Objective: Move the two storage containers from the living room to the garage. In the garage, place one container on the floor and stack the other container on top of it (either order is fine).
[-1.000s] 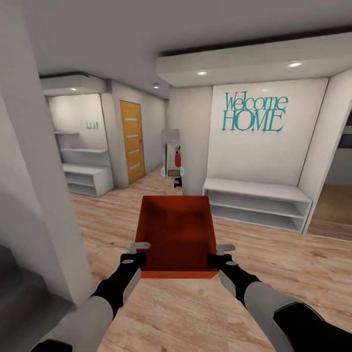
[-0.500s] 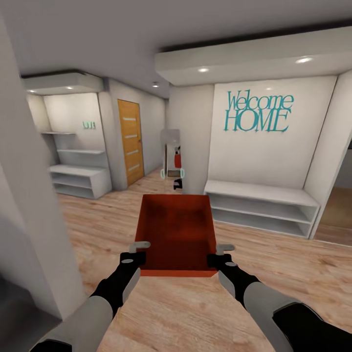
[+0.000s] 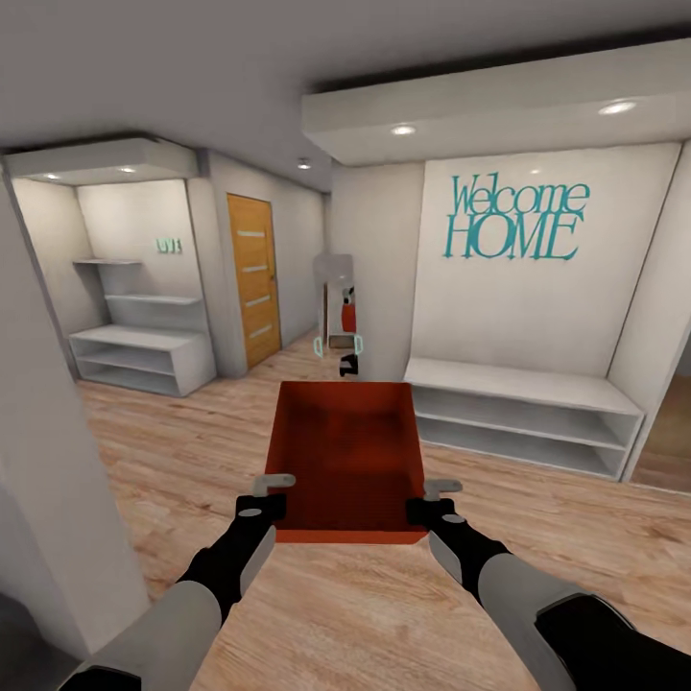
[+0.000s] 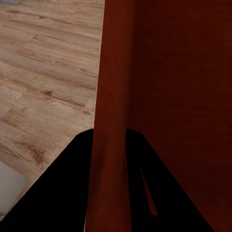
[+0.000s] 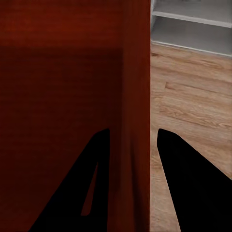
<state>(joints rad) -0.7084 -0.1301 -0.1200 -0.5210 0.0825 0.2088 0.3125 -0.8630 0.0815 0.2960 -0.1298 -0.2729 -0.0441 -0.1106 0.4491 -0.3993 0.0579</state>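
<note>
While the storage container hangs above the wood plank floor, short of the white bench, left gripper and right gripper each clamp a side wall; uneven arm motion risks slippage.

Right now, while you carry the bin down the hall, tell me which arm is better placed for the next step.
Neither alone. The left end effector clamps the storage container's left wall and the right end effector clamps its right wall. The grip looks symmetric, so both should probably hold it together over the wood floor.
</note>
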